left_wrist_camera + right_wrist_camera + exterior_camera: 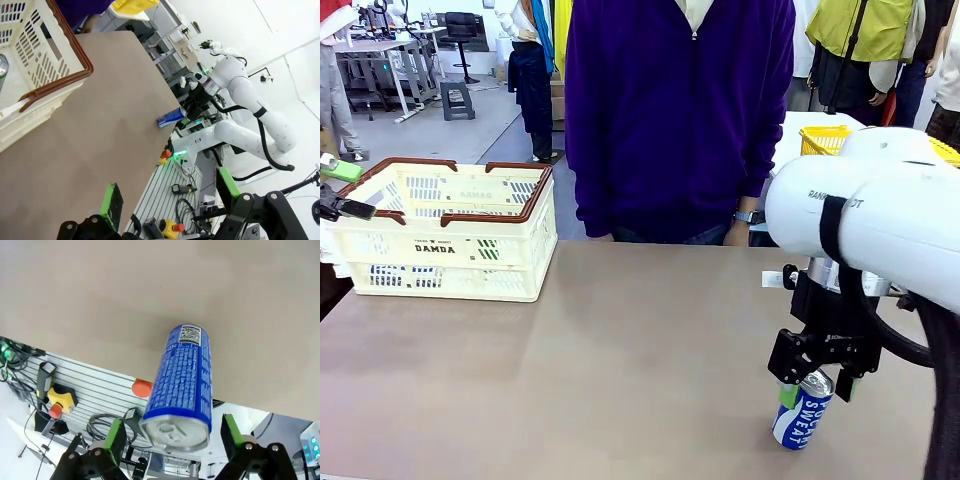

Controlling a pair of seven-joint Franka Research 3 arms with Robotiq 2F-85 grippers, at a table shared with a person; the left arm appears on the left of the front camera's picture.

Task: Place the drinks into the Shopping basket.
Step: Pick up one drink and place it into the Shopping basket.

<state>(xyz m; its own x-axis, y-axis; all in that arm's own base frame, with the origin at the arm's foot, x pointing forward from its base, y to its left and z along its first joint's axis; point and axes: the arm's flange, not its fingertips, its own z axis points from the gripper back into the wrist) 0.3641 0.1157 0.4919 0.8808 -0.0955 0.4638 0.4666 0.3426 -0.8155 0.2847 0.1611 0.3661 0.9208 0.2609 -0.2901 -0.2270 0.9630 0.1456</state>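
- Standing upright near the desk's [620,350] front right edge: one blue can [803,409], lettered "SWEAT".
- One Shopping basket [450,243], cream with brown rim, at the desk's far left; one silver can top [2,66] shows inside it, colour not discernible.
- Right gripper [813,387]: jaws wide apart, green pads flanking the blue can's top; contact cannot be told.
- Left gripper [167,198]: jaws wide apart, holding nothing, beside the basket.
- One person in a purple top [680,110] at the far side.
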